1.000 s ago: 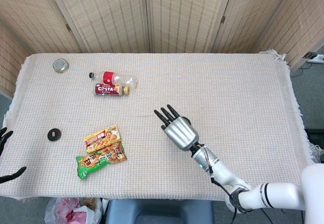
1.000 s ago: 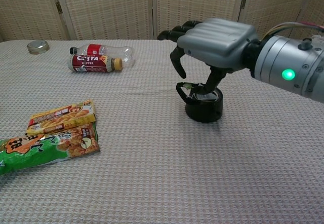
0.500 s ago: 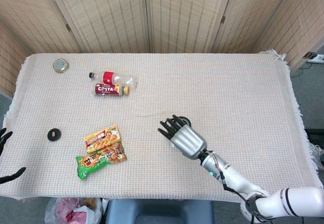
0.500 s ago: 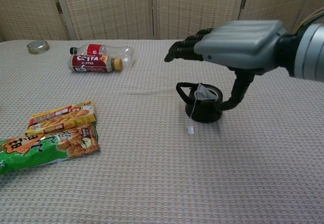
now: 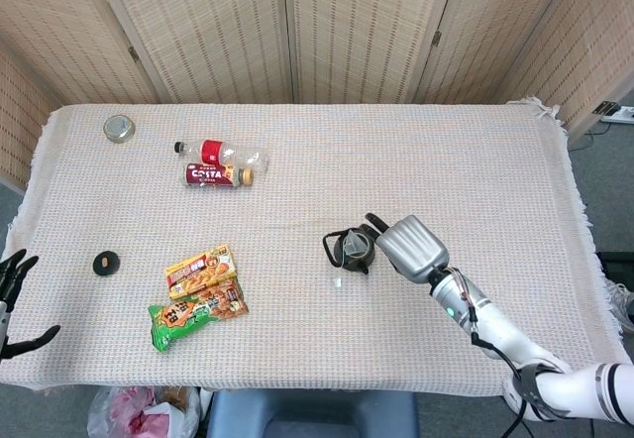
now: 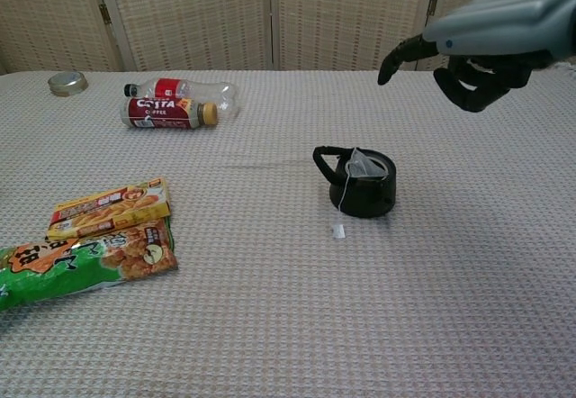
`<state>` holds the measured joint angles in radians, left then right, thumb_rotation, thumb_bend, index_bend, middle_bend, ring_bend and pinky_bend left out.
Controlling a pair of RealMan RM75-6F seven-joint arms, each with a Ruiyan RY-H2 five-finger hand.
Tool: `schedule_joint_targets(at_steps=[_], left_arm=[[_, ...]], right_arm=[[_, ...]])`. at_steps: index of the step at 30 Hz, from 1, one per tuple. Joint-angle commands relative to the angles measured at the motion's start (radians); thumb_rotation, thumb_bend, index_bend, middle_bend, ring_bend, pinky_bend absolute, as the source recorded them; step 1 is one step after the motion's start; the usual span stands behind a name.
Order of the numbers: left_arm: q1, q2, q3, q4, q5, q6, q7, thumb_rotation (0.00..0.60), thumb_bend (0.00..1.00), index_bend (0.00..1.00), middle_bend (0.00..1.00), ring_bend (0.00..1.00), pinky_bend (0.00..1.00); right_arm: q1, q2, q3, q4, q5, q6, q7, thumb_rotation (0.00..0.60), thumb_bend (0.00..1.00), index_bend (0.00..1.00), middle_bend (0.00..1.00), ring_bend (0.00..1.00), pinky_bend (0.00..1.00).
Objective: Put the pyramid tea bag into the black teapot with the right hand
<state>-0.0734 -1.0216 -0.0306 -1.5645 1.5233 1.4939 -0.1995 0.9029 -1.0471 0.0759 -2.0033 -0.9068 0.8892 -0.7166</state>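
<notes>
**Inspector:** One item is sitting in the black teapot [image 6: 364,185]: the pyramid tea bag [image 6: 362,167] is lying in the pot's open mouth, with its string running over the rim and the paper tag [image 6: 339,231] resting on the cloth at about seven o'clock from the pot.

**Operator:** And the right hand [image 6: 486,47]?

**Inspector:** It is hovering above and off at two o'clock from the pot in the chest view, touching nothing. Its fingers are loosely curled but apart, and it is carrying nothing. The left hand [image 5: 14,304] is idling at the table's nine o'clock edge, fingers spread, also holding nothing.

**Operator:** So what makes the finish a good one?

**Inspector:** In my judgement, the bag is still sticking up out of the mouth, so the step in hand is to push it down into the pot. I am recommending that the hand travels back over the mouth and presses the bag down, well clear of the handle [image 6: 324,160], and never across the string, since snagging it could drag the bag back out
</notes>
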Motion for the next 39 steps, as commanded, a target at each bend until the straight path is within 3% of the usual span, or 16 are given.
schedule_joint_targets(at_steps=[1, 8, 18, 39], left_arm=[[-0.002, 0.002, -0.001, -0.001, -0.002, -0.002, -0.003, 0.600, 0.20, 0.00, 0.00, 0.00, 0.06], [0.004, 0.005, -0.001, 0.005, -0.002, 0.008, -0.022, 0.600, 0.20, 0.00, 0.00, 0.00, 0.06], [0.008, 0.008, 0.004, 0.011, 0.015, 0.022, -0.043, 0.600, 0.20, 0.00, 0.00, 0.00, 0.06], [0.008, 0.012, 0.001, 0.025, 0.011, 0.021, -0.073, 0.600, 0.20, 0.00, 0.00, 0.00, 0.06]], right_arm=[[0.093, 0.012, -0.020, 0.026, 0.153, -0.103, -0.048, 0.600, 0.88, 0.20, 0.15, 0.82, 0.95], [0.195, -0.046, -0.060, 0.047, 0.296, -0.112, -0.114, 0.600, 0.86, 0.20, 0.15, 0.82, 0.95], [0.290, -0.143, -0.125, 0.118, 0.411, -0.119, -0.144, 0.600, 0.84, 0.20, 0.15, 0.82, 0.95], [0.369, -0.272, -0.194, 0.255, 0.465, -0.123, -0.128, 0.600, 0.84, 0.21, 0.15, 0.82, 0.95]])
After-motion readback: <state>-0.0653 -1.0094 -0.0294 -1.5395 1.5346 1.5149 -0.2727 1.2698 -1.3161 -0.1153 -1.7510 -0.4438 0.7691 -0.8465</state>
